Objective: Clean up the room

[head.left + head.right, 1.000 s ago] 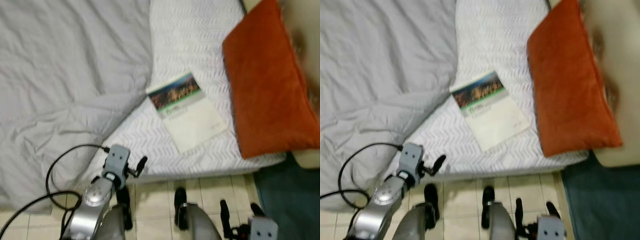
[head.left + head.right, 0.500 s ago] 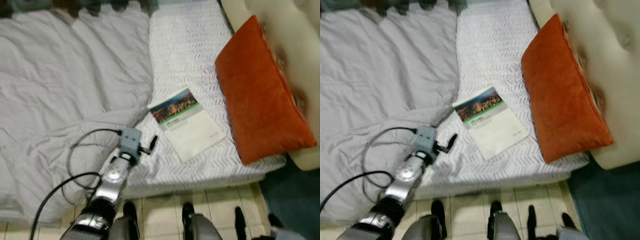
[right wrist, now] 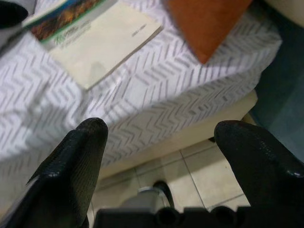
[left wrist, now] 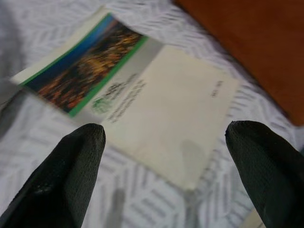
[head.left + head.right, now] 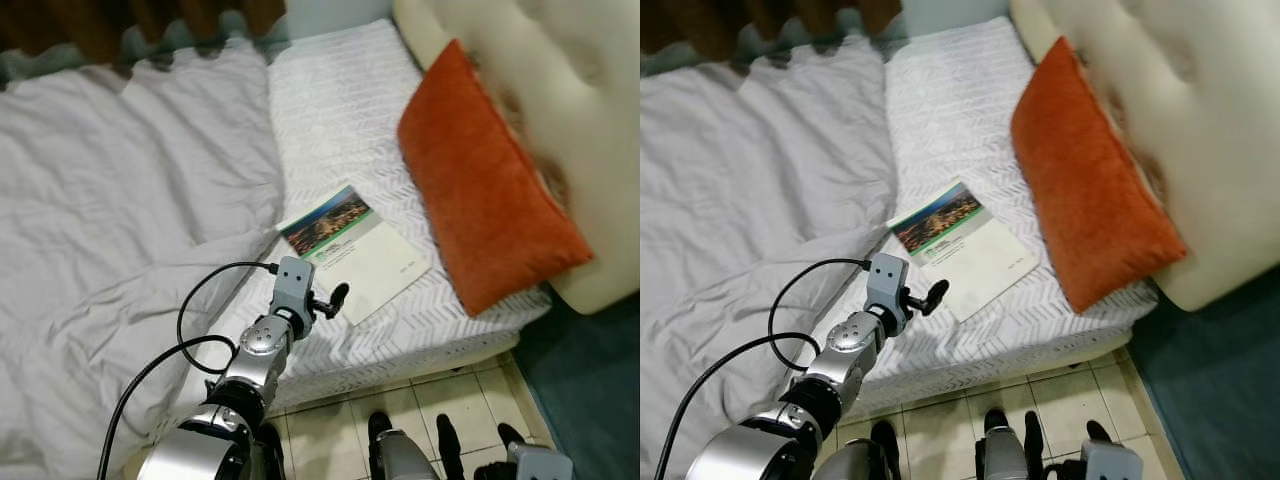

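Note:
A thin book (image 5: pixel 355 250) with a city photo strip and a pale cover lies flat on the white chevron mattress (image 5: pixel 340 110), near its front edge. My left gripper (image 5: pixel 335 298) hovers just short of the book's near corner. In the left wrist view the book (image 4: pixel 142 104) lies between and beyond the open fingers (image 4: pixel 61 180), with nothing held. My right gripper (image 5: pixel 475 440) hangs high over the tiled floor by the bed's edge. Its fingers (image 3: pixel 76 161) stand open and empty.
An orange pillow (image 5: pixel 480 190) leans against the cream headboard (image 5: pixel 540 90), right of the book. A rumpled grey duvet (image 5: pixel 120 230) covers the bed's left side. A teal wall stands at the lower right, with tiled floor (image 5: pixel 450 395) beside it.
My left arm has reached forward from the bed's front edge over the mattress to the book's near corner. The head view has shifted, taking in more bed and headboard. The right gripper stays high.

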`<state>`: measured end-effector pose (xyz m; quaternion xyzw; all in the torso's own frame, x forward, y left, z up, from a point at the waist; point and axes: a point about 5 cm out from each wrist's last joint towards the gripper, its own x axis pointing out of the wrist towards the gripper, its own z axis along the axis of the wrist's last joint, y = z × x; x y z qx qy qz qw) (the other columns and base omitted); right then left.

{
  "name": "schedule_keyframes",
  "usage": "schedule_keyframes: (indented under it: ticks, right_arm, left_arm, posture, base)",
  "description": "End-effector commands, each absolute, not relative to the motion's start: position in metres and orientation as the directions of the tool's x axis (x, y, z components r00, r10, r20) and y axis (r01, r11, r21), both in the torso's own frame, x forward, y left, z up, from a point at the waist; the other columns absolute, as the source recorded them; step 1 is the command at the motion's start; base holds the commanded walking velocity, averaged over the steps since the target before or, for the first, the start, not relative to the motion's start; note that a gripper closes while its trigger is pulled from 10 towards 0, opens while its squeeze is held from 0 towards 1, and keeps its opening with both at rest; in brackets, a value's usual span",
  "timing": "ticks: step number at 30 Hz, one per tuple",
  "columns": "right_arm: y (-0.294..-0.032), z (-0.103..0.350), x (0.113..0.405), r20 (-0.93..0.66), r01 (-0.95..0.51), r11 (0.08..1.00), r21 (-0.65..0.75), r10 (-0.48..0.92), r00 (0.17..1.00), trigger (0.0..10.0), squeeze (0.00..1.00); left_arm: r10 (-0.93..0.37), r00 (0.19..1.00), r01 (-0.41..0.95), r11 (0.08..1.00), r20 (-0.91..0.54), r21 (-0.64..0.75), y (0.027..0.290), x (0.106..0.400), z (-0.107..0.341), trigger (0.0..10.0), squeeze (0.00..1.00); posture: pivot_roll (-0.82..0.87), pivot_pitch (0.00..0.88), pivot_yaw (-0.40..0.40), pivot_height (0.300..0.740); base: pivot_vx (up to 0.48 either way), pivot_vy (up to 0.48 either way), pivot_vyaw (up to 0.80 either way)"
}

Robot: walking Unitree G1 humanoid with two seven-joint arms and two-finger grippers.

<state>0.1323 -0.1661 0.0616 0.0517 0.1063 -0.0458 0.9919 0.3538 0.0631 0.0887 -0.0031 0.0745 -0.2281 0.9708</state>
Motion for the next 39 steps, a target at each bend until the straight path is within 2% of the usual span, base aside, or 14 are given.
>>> schedule_keyframes:
  ticks: [1, 6, 7, 10, 12, 18, 21, 22, 23, 24, 31, 35, 39]
  right_arm:
    - [-0.167, 0.054, 0.128, -0.267, 0.104, 0.99, 0.099, -0.074, 0.961, 10.0, 0.0]
    - [-0.166, 0.059, 0.126, -0.281, 0.067, 0.993, 0.096, -0.038, 0.959, 10.0, 0.0]
    - [-0.165, 0.062, 0.122, -0.286, 0.06, 0.994, 0.094, -0.031, 0.958, 10.0, 0.0]
    - [-0.164, 0.06, 0.107, -0.327, 0.044, 0.995, 0.088, -0.013, 0.945, 10.0, 0.0]
    - [-0.16, 0.058, 0.095, -0.362, 0.041, 0.994, 0.099, -0.002, 0.932, 10.0, 0.0]
    - [-0.155, 0.062, 0.087, -0.366, 0.038, 0.996, 0.083, -0.005, 0.931, 10.0, 0.0]
    - [-0.154, 0.067, 0.08, -0.372, 0.034, 0.997, 0.075, -0.003, 0.928, 10.0, 0.0]
    - [-0.156, 0.069, 0.074, -0.381, 0.043, 0.996, 0.073, -0.012, 0.925, 10.0, 0.0]
    - [-0.156, 0.069, 0.074, -0.381, 0.043, 0.996, 0.073, -0.012, 0.925, 10.0, 0.0]
    - [-0.16, 0.079, 0.061, -0.401, 0.065, 0.996, 0.065, -0.033, 0.916, 10.0, 0.0]
    - [-0.165, 0.105, 0.02, -0.482, 0.076, 0.996, 0.036, -0.05, 0.875, 10.0, 0.0]
    - [-0.164, 0.121, -0.002, -0.535, 0.066, 0.998, 0.023, -0.043, 0.843, 10.0, 0.0]
    - [-0.164, 0.132, -0.026, -0.602, 0.061, 0.998, 0.02, -0.037, 0.798, 10.0, 0.0]
  left_arm:
    - [-0.438, 0.882, 0.438, 0.898, -0.175, -0.042, 0.063, 0.352, 0.083, 10.0, 0.0]
    - [-0.413, 0.89, 0.416, 0.909, -0.19, -0.028, 0.066, 0.353, 0.082, 10.0, 0.0]
    - [-0.41, 0.889, 0.414, 0.91, -0.204, -0.026, 0.066, 0.353, 0.081, 10.0, 0.0]
    - [-0.359, 0.903, 0.364, 0.931, -0.235, -0.021, 0.072, 0.356, 0.079, 10.0, 0.0]
    - [-0.335, 0.912, 0.342, 0.94, -0.237, -0.013, 0.077, 0.36, 0.083, 10.0, 0.0]
    - [-0.323, 0.907, 0.328, 0.944, -0.271, -0.028, 0.077, 0.363, 0.085, 10.0, 0.0]
    - [-0.292, 0.916, 0.296, 0.955, -0.276, -0.027, 0.078, 0.366, 0.089, 10.0, 0.0]
    - [-0.279, 0.918, 0.284, 0.959, -0.284, -0.024, 0.078, 0.366, 0.088, 10.0, 0.0]
    - [-0.279, 0.918, 0.284, 0.959, -0.284, -0.024, 0.078, 0.366, 0.088, 10.0, 0.0]
    - [-0.25, 0.92, 0.254, 0.967, -0.303, -0.025, 0.079, 0.366, 0.087, 10.0, 0.0]
    - [-0.166, 0.926, 0.174, 0.985, -0.339, -0.006, 0.088, 0.365, 0.081, 10.0, 0.0]
    - [-0.122, 0.93, 0.134, 0.991, -0.348, 0.011, 0.1, 0.366, 0.08, 10.0, 0.0]
    - [-0.049, 0.931, 0.075, 0.995, -0.361, 0.058, 0.124, 0.367, 0.077, 10.0, 0.0]
  posture:
    - [-0.4, 0.279, 0.07, 0.74]
    - [-0.41, 0.331, 0.04, 0.74]
    - [-0.43, 0.367, 0.031, 0.74]
    - [-0.45, 0.4, 0.016, 0.74]
    - [-0.46, 0.409, 0.036, 0.74]
    - [-0.5, 0.409, 0.056, 0.74]
    - [-0.52, 0.428, 0.053, 0.74]
    - [-0.54, 0.47, 0.04, 0.74]
    - [-0.54, 0.47, 0.04, 0.74]
    - [-0.56, 0.518, 0.018, 0.74]
    - [-0.64, 0.659, -0.06, 0.74]
    - [-0.67, 0.69, -0.094, 0.74]
    - [-0.7, 0.692, -0.122, 0.74]
  base:
    - [0.0, 0.0, -0.79]
    - [0.0, 0.0, -0.79]
    - [0.0, 0.0, -0.79]
    - [0.0, 0.0, -0.79]
    - [0.0, 0.0, -0.79]
    - [0.424, 0.0, -0.79]
    - [0.48, 0.0, -0.27]
    - [0.48, 0.0, 0.0]
    - [0.48, 0.0, 0.0]
    - [0.48, 0.0, 0.0]
    - [0.0, 0.0, 0.0]
    - [0.0, 0.0, 0.0]
    - [0.0, 0.0, 0.0]
